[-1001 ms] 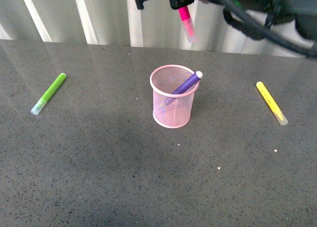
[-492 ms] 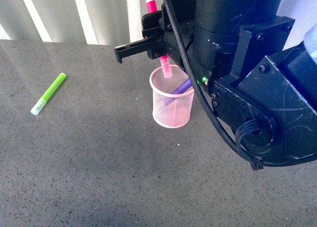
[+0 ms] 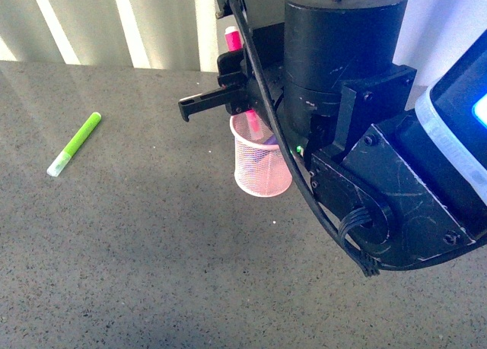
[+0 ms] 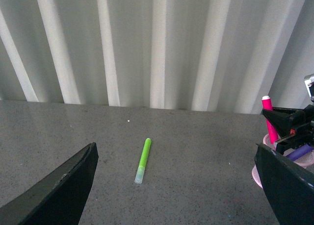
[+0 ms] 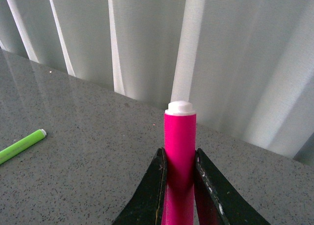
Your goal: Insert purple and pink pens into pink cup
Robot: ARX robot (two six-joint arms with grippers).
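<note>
While the right gripper (image 5: 179, 186) stands above the pink cup (image 3: 262, 166), its two black fingers (image 5: 152, 190) are clamped on the pink pen (image 3: 242, 79), which is held upright, white end up, lower end inside the cup's rim. Right arm (image 3: 358, 128): large, black, filling the right of the front view and hiding the cup's right side. Pink cup: mesh, on the grey table (image 3: 137, 242) near the middle. Purple pen (image 4: 298, 152): leaning inside the cup, only partly visible. Left gripper (image 4: 176, 186): jaws spread wide, nothing between them, held off to the left. Green pen (image 3: 74, 144): lying flat on the table far left, well apart from the cup. Background: pale vertical slats (image 4: 157, 43).
</note>
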